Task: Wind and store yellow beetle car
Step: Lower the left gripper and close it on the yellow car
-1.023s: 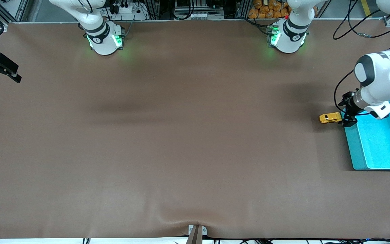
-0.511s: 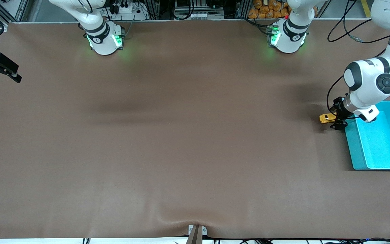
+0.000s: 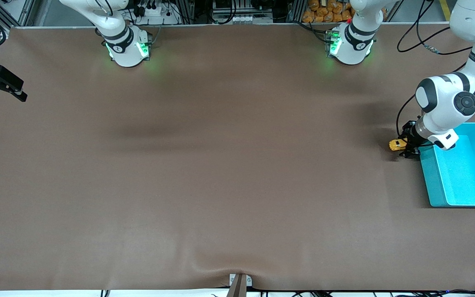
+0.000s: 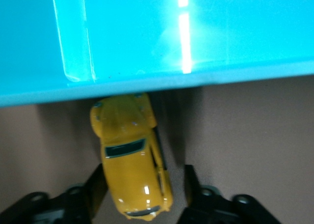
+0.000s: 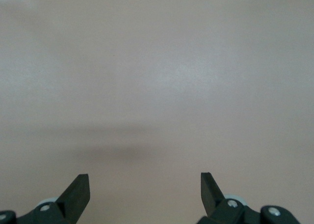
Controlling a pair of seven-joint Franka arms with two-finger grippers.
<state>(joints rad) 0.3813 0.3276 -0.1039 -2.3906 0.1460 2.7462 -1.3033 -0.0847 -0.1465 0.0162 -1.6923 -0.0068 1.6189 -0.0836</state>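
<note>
A brown table point(image 3: 221, 173) stretches beneath two white arms. At the left arm's end, a cyan bin point(image 3: 464, 181) sits on the mat, its outer wall just beside the left gripper point(image 3: 408, 149), which is down at table level. In the left wrist view, that gripper's black fingers point(image 4: 95, 184) stand apart on either side of the yellow car point(image 4: 130, 153), one finger close against the car's flank, the other with a clear gap showing; the jaws are spread and not clamped. The car rests on the mat between those fingers, one end right up at the bin's wall. The right arm waits, its gripper point(image 3: 4, 84) up over the table edge at its own end, jaws spread wide above bare mat.
</note>
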